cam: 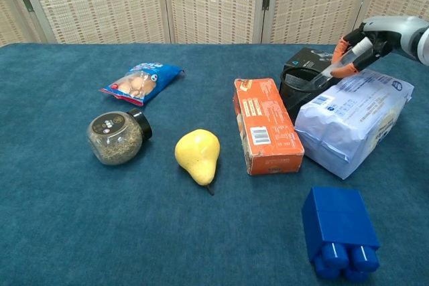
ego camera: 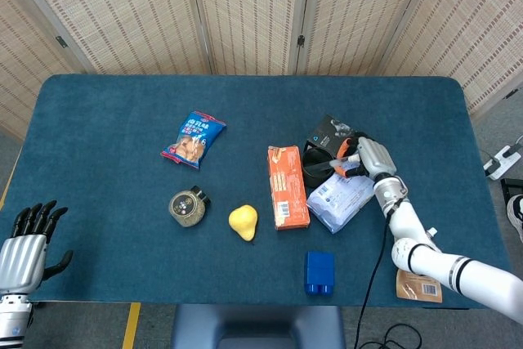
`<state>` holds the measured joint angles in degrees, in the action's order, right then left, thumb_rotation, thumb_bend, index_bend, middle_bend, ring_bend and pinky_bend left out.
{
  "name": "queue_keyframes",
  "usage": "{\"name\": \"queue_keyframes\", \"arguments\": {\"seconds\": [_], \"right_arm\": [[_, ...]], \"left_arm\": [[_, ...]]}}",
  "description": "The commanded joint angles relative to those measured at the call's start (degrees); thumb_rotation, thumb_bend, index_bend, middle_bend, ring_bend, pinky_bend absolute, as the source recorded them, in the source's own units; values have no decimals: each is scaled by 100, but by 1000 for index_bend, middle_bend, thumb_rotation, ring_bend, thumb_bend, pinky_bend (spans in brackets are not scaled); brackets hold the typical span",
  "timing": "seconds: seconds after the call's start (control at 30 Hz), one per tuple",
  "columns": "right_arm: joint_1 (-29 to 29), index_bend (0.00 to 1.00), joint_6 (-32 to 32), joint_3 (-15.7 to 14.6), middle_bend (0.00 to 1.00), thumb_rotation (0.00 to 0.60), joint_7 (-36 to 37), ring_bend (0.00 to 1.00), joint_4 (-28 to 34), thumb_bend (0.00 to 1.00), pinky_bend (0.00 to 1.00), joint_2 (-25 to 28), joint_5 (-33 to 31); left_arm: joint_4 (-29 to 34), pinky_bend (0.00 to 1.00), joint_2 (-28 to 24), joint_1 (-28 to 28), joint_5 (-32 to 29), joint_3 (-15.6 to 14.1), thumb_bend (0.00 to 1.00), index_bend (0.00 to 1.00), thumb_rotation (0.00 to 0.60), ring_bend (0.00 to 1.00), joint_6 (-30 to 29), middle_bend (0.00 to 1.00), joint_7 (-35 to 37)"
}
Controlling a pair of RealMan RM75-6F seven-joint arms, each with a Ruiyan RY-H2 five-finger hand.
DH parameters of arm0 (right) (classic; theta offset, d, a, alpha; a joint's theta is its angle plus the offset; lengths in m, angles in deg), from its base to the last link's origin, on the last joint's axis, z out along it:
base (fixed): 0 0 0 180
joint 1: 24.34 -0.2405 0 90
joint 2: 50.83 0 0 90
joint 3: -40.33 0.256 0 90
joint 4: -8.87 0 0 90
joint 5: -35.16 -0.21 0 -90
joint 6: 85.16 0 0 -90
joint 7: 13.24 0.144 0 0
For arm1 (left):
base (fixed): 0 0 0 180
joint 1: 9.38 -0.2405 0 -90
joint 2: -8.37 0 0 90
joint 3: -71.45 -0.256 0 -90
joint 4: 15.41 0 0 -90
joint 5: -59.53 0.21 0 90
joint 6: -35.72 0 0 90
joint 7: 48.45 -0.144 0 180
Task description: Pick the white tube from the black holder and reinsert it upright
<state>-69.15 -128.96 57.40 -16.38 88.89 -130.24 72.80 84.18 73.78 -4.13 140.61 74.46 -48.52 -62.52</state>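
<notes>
grasp step: right hand pinches the slanted white plastic tube resting in the round black holder; next, lift clear, then turn upright.

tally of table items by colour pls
Blue: 2, snack bag, block
Yellow: 1, pear
Orange: 1, box
Black: 2, holder, box
White: 2, tube, pack
Clear: 1, jar
Brown: 1, pouch
Total: 10

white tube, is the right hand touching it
Touching. In the chest view the right hand has its orange-tipped fingers closed on the upper end of the white tube, which leans out of the black holder.
</notes>
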Motion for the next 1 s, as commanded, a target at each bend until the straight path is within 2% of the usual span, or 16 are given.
{"name": "queue_keyframes", "arguments": {"seconds": [0.03,0.27,0.4,0.5,0.63,0.83,1.0], "right_arm": [[0,554,-21,-2,325,600,1,79,-12,289,105,-13,9],[79,624,-162,88,367,600,231,113,24,376,105,-53,295],[157,632,-127,146,374,600,496,115,67,385,105,-24,553],[548,632,-349,328,385,600,1665,114,208,386,103,32,1764],[890,632,-741,360,400,600,2953,116,136,386,98,37,2818],[1290,641,-1341,373,420,600,4995,145,159,386,97,198,3789],[1532,641,-1539,339,424,600,6370,153,335,387,97,456,4073]], "left_arm": [[-6,93,3,-2,-5,-1,321,198,600,57,0,113,6],[-28,93,17,3,-19,12,321,198,600,56,0,113,27],[-33,93,21,5,-20,13,321,198,600,56,1,113,28],[-40,93,21,-1,-27,8,321,198,600,56,2,113,43],[-30,93,22,8,-5,7,320,198,600,56,2,112,40],[10,93,16,24,25,12,320,198,600,56,-2,112,22],[48,93,12,39,50,8,320,198,600,56,6,112,-4]]}}
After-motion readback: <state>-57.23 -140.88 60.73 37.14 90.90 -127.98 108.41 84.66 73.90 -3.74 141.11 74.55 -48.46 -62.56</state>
